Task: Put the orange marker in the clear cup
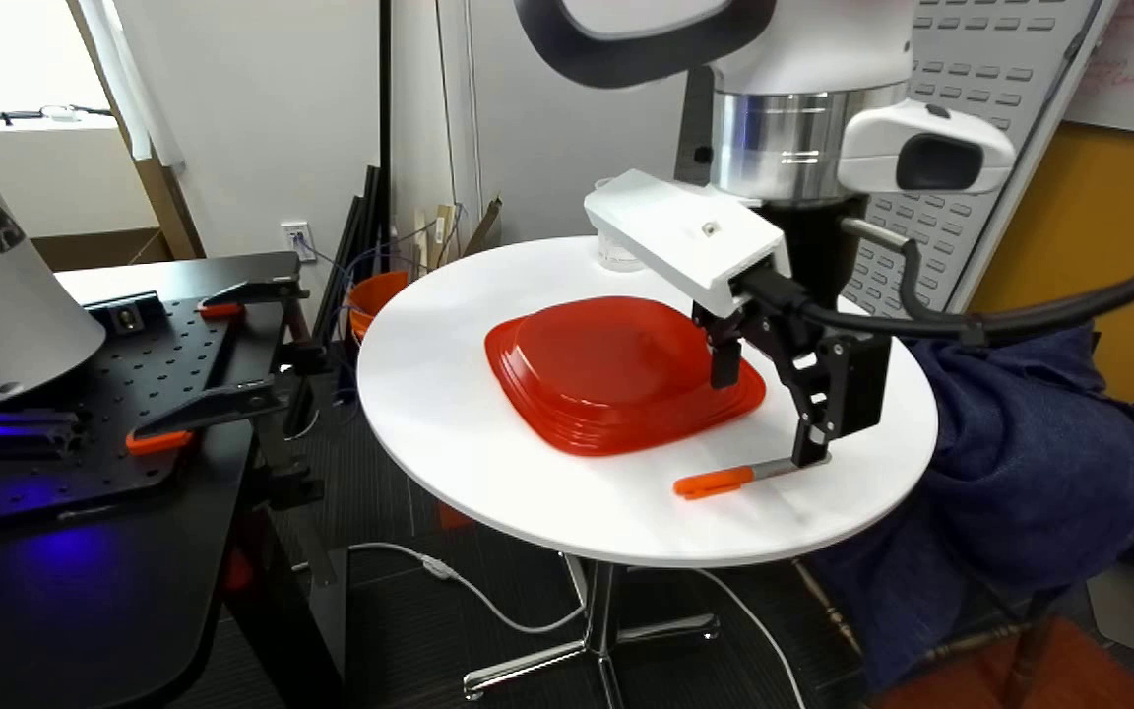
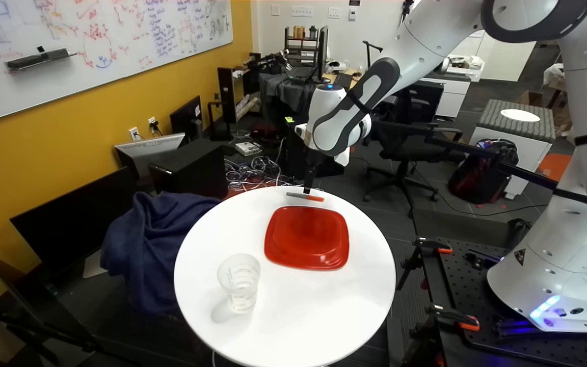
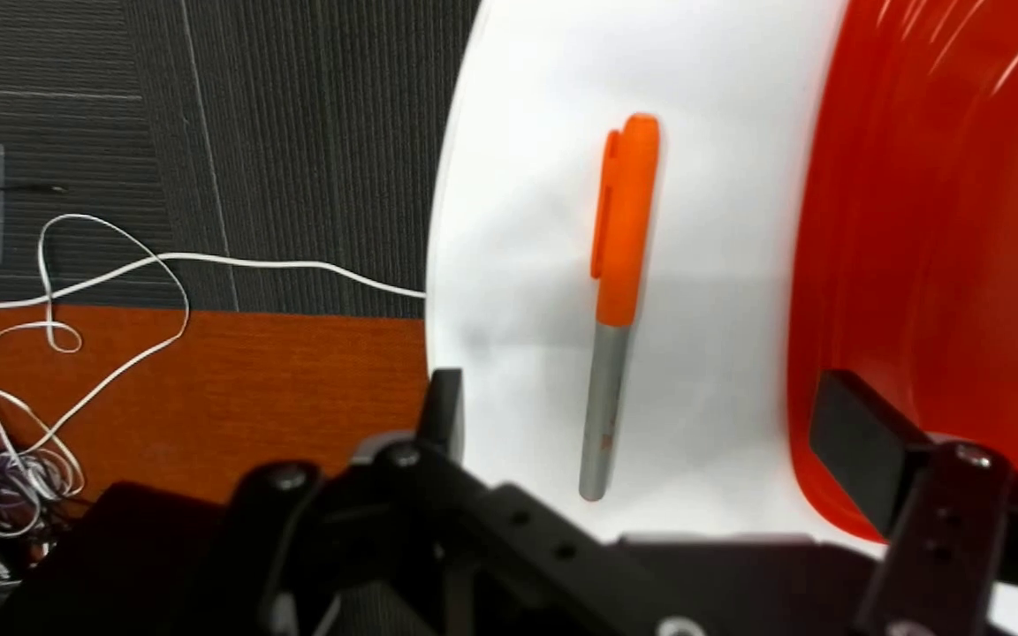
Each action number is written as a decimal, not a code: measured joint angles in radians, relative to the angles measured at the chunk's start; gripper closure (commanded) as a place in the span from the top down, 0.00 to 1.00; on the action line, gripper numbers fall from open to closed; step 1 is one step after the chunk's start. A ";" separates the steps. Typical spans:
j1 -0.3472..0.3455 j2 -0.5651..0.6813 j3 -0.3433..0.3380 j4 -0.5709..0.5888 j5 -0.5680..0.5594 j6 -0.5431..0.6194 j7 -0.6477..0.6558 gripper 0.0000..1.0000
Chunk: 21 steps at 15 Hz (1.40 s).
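Note:
The orange marker lies flat on the white table beside the red plate, near the edge; it shows in both exterior views [image 1: 720, 481] [image 2: 306, 197] and in the wrist view [image 3: 619, 300]. It has an orange cap and grey body. My gripper [image 1: 767, 409] is open and empty above it. In the wrist view, the marker's grey end lies between the spread fingers [image 3: 646, 424], touching neither; one finger overlaps the plate. The clear cup [image 2: 241, 283] stands upright at the opposite side of the table; in an exterior view it is partly hidden behind my wrist [image 1: 618, 254].
A large red squarish plate [image 2: 307, 237] lies upside down on the round white table [image 2: 319, 316], between the marker and the cup's side. A blue cloth [image 1: 1030, 473] hangs beside the table. The robot's black bench [image 1: 134, 394] stands on another side.

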 measured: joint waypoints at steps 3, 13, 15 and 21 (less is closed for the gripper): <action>-0.002 0.020 0.004 0.016 0.000 -0.001 0.000 1.00; -0.012 0.074 0.017 0.064 0.000 -0.015 0.000 1.00; -0.013 0.085 0.017 0.079 0.000 -0.028 0.000 1.00; -0.014 0.120 0.019 0.129 0.000 -0.073 0.000 0.95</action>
